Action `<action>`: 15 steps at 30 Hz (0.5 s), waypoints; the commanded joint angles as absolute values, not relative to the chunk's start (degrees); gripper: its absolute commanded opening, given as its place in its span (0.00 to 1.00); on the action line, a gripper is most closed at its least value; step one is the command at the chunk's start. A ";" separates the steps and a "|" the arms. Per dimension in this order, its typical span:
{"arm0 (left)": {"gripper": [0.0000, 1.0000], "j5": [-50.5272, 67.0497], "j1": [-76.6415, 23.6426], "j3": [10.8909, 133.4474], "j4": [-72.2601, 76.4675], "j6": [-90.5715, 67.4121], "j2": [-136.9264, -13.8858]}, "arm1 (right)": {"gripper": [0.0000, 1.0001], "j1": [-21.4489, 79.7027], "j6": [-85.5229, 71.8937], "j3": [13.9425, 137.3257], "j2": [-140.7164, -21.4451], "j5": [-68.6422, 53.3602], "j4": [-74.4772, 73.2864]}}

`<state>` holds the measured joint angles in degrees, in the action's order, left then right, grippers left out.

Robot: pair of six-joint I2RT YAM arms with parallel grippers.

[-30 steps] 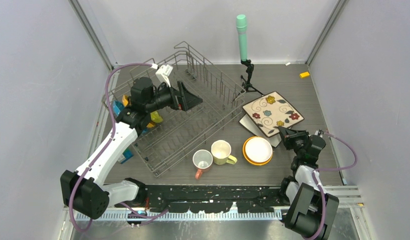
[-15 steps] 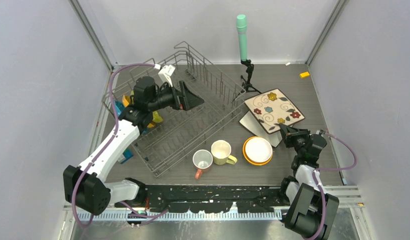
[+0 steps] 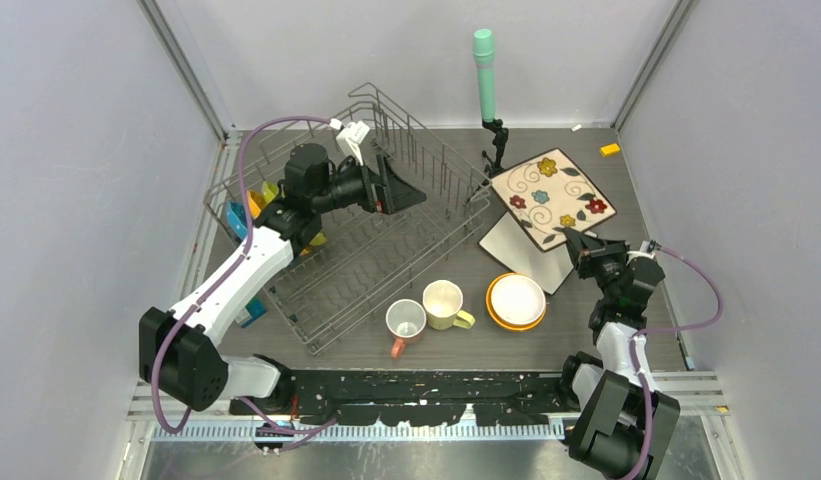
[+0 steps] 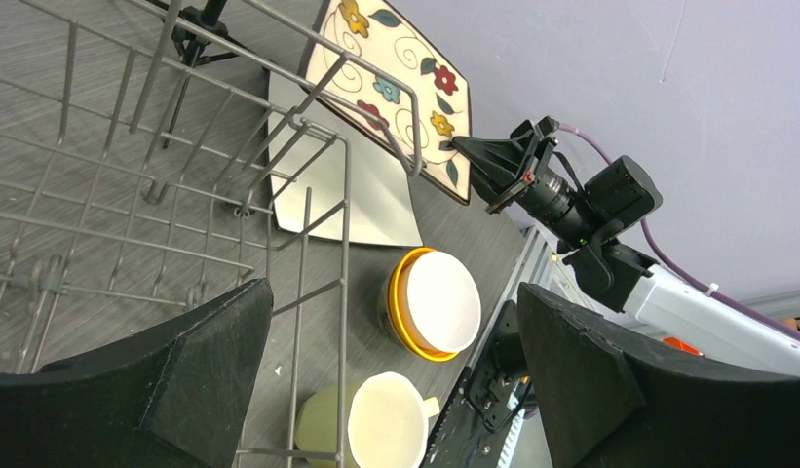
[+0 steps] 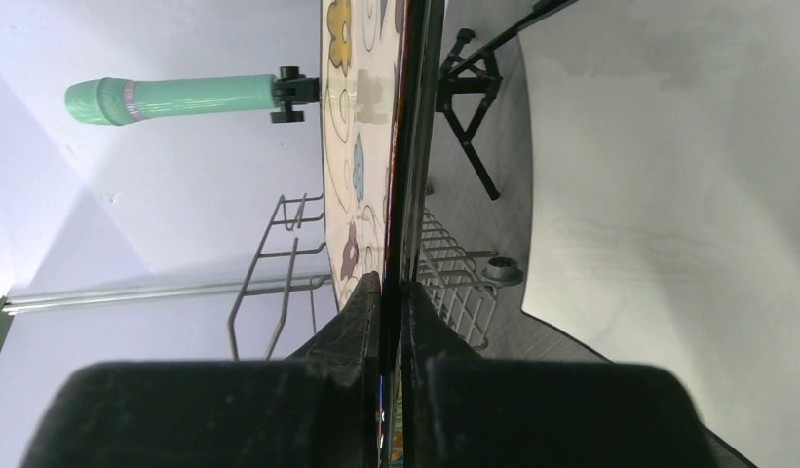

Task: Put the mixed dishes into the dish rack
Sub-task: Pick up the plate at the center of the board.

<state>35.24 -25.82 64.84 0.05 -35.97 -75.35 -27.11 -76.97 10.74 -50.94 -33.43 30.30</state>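
**Flowered plate held by one corner, rack waiting on the left**

The right gripper (image 3: 584, 243) is clamped on the near corner of the flowered square plate (image 3: 551, 190). It holds the plate tilted in the air over the right side of the tabletop (image 3: 631, 180), toward the far edge. A white square plate (image 3: 521, 255) lies flat beneath it. The left gripper (image 3: 401, 190) hangs over the dish rack (image 3: 361, 265), its jaws wide apart with nothing between them. The rack fills the left half of the tabletop. A pink mug (image 3: 405, 321), a pale-yellow mug (image 3: 443, 302) and the stacked orange and white bowls (image 3: 516, 300) stand outside the rack, near the middle of the near edge.

The flowered plate looks like glazed ceramic: stiff, smooth and breakable. It is probably heavy for a pinch on one corner, so its weight would lever against the pads, and a slip or swing is the likely trouble. A deeper bite over the rim, nearer the middle of a side, would likely hold steadier. It should go in on edge between the tines without striking the wire.

The top view gives the whole layout but not how far the fingers reach onto the plate. The right wrist view shows the plate edge-on with a finger pressed flat on each face. It also takes in the green-topped cylinder (image 5: 171, 97) on its tripod, but no mugs or bowls. The left wrist view, looking through the rack wires, shows the plate's patterned face and the right gripper at its lower corner.
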 commanded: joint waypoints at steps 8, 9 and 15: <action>0.98 36.56 -26.24 68.42 5.27 -37.91 -76.55 | 0.00 -27.42 -83.00 21.36 -45.58 -39.42 48.01; 0.98 36.56 -26.20 68.49 5.27 -37.92 -76.50 | 0.00 -27.42 -83.15 21.58 -45.60 -39.39 47.99; 0.98 36.56 -26.28 68.61 5.36 -37.98 -76.58 | 0.00 -27.42 -83.83 23.52 -45.74 -40.00 48.54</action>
<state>35.24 -26.04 65.98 1.98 -37.50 -76.62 -27.11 -80.01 16.23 -48.62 -37.71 31.62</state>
